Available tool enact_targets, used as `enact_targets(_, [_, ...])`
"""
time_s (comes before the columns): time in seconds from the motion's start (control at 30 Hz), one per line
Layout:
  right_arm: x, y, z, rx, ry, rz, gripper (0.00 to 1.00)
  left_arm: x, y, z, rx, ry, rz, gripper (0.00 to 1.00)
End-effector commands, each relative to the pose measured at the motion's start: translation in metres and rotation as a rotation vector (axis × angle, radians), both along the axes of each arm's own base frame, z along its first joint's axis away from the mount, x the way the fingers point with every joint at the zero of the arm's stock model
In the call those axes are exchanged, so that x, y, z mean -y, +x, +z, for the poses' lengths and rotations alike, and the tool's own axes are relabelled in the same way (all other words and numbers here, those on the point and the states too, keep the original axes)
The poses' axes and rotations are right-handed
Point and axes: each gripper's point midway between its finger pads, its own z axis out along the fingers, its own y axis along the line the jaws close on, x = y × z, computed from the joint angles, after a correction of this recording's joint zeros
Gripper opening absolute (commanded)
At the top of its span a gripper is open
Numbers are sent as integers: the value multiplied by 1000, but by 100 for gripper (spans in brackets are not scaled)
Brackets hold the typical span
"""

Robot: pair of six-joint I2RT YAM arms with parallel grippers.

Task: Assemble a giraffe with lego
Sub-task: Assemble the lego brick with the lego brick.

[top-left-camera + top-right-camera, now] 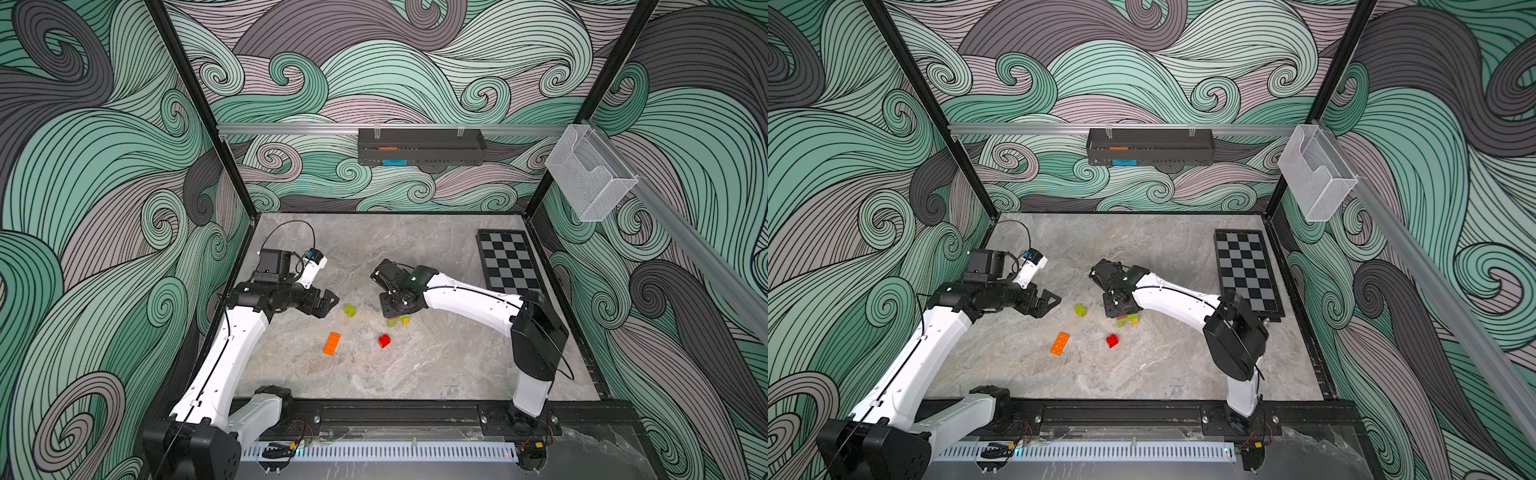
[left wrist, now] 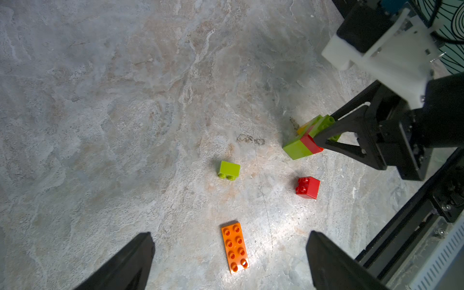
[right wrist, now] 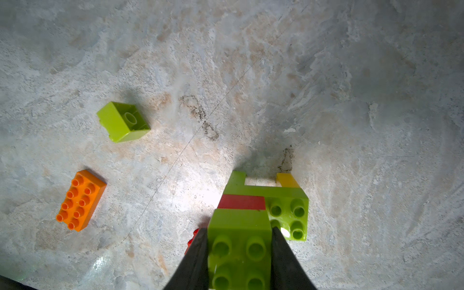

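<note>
- Step in hand, as we read it: neck build. The right gripper (image 3: 239,233) is clamped on the top lime brick (image 3: 238,223) of the giraffe (image 3: 288,200), seating it on the red neck brick (image 3: 241,202).
- The giraffe stands mid-table (image 1: 415,365) on one lime and one yellow leg, with a lime body across them. The neck sits over the lime-leg end.
- The left gripper (image 1: 328,305) hangs wide open and holds nothing, near the loose lime brick (image 1: 350,310).
- Loose on the table, all apart from each other: that lime brick, lying on its side, a red brick (image 1: 384,340) and a long orange brick (image 1: 331,343).
- Next move, we reckon: let go straight up without tipping the stack, then fetch a loose brick. The lime one needs turning studs-up first.
- Containers: the black tray (image 1: 449,156) hung at the back shows an orange piece (image 1: 388,148) and a blue piece (image 1: 392,162); we can't tell what they are. In the clear holder (image 1: 590,178) at the side we see nothing.
</note>
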Motion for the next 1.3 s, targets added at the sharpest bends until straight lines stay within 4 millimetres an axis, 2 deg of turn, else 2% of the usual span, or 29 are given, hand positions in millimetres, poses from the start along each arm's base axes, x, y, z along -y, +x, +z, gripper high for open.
enact_targets(0.0, [24, -36, -65, -174, -148, -1, 20, 2, 1, 4, 20, -13, -12, 99])
enact_targets(0.2, [7, -28, -28, -162, -121, 62, 21, 2, 1, 4, 19, -14, -12, 99])
enact_targets(0.37, [10, -15, 6, -104, -80, 49, 21, 2, 1, 4, 19, -15, -10, 99])
enact_targets(0.57, [14, -7, 22, -67, -62, 69, 21, 2, 1, 4, 19, -15, -10, 99])
enact_targets(0.77, [9, 1, 45, -6, -33, 112, 23, 2, 1, 4, 21, -16, -12, 99])
enact_targets(0.83, [7, 1, 45, -7, -23, 119, 23, 2, 1, 5, 21, -16, -11, 99])
enact_targets(1.0, [9, -6, 25, -47, -29, 114, 23, 2, 0, 4, 21, -16, -12, 99])
enact_targets(1.27, [12, -10, 7, -65, -41, 111, 24, 2, 0, 4, 21, -17, -12, 99])
